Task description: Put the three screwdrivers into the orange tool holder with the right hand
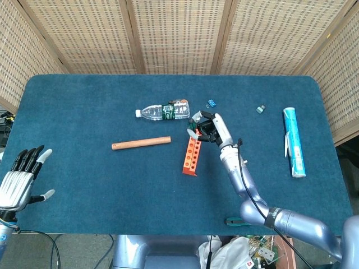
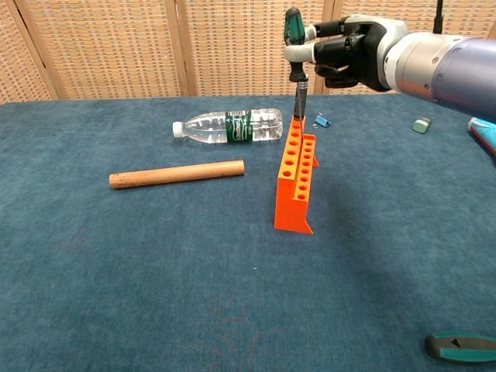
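Observation:
The orange tool holder stands mid-table, a dark, grey-topped cylinder standing in its far end. My right hand hovers above the holder's far end. It grips a green-handled screwdriver upright, with the shaft pointing down. The tip reaches the holder's far end; whether it sits in a hole I cannot tell. A second green-handled screwdriver lies at the table's near edge on the right. My left hand rests open at the near left corner, holding nothing.
A clear water bottle lies just left of the holder's far end, and a wooden dowel lies nearer on the left. A blue clip, a small grey piece and a blue tube lie to the right.

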Motion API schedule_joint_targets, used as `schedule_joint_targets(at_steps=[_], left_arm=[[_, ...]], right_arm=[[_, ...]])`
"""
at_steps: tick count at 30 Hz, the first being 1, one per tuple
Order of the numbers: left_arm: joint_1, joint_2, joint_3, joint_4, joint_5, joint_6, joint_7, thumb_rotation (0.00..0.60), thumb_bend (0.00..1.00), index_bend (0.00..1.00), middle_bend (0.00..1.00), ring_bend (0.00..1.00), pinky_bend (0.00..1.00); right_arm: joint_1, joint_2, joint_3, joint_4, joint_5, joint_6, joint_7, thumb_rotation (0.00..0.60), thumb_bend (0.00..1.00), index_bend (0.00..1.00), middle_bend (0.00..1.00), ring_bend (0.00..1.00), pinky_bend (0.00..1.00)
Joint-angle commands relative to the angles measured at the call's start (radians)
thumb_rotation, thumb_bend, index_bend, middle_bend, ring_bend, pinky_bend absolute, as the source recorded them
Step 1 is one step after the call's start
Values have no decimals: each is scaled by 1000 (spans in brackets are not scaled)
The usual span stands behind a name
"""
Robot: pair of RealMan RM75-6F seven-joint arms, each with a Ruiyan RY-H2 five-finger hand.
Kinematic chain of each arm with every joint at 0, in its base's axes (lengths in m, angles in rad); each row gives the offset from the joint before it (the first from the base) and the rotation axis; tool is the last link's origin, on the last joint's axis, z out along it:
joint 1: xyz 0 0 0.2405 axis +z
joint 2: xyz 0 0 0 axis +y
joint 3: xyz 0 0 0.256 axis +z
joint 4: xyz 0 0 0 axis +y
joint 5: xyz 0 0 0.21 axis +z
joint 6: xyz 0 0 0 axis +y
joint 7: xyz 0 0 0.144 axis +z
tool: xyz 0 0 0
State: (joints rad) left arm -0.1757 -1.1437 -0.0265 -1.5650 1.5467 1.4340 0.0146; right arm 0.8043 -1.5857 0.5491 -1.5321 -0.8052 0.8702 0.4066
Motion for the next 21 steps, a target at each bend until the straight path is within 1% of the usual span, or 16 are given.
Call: schedule_joint_targets(at_steps=[1, 11, 21], left_arm=[[0, 0, 0, 0, 0, -1, 1, 600, 0, 0, 0, 0, 0], [-1, -1, 0, 1, -3, -4, 1, 600, 0, 0, 0, 0, 0], [-2, -1, -1, 1, -4, -5, 2, 600, 0, 0, 0, 0, 0]], right_arm=[[0, -1, 2, -1, 0, -1, 3, 600, 587, 653, 956, 864, 1000], [3, 0, 15, -10, -8, 5, 8, 600, 587, 654, 956, 864, 1000], [7, -13, 4, 5, -7, -3, 7, 600, 587, 654, 956, 864, 1000]])
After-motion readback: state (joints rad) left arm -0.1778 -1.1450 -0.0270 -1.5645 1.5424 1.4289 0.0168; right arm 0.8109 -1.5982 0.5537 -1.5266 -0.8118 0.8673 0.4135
